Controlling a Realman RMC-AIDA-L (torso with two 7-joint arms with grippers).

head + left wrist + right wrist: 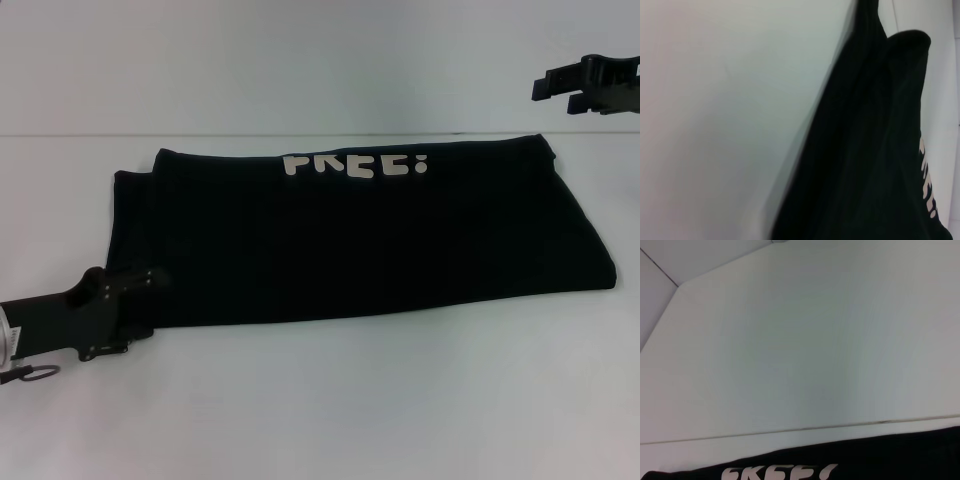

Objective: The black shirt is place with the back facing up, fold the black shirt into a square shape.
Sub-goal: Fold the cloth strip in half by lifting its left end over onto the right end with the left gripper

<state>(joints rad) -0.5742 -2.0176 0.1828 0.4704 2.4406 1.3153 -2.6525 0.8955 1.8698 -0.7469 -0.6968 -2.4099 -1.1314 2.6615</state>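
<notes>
One black shirt (370,240), two grippers, one white table (330,410) under it all. Nearest the robot, the left gripper (128,300) sits low at the shirt's near-left corner, its black body against the fabric edge, and its fingers are parted, not pinched on the cloth. The shirt lies folded into a long band across the middle of the table, its long axis running left to right, the left end stepped in two layers and the right end angling back toward the far side. Cream lettering (356,165) shows along the far edge, cut off by the fold. Farther back and high on the right, the right gripper (560,90) hangs above the table, clear of the shirt, its two fingers parted with nothing between them. The left wrist view gives what the head view cannot: the fabric close up, draped in folds, with the lettering (927,190) along one edge. The right wrist view shows mostly bare table, the shirt's far edge (890,455) and the lettering (780,473)
</notes>
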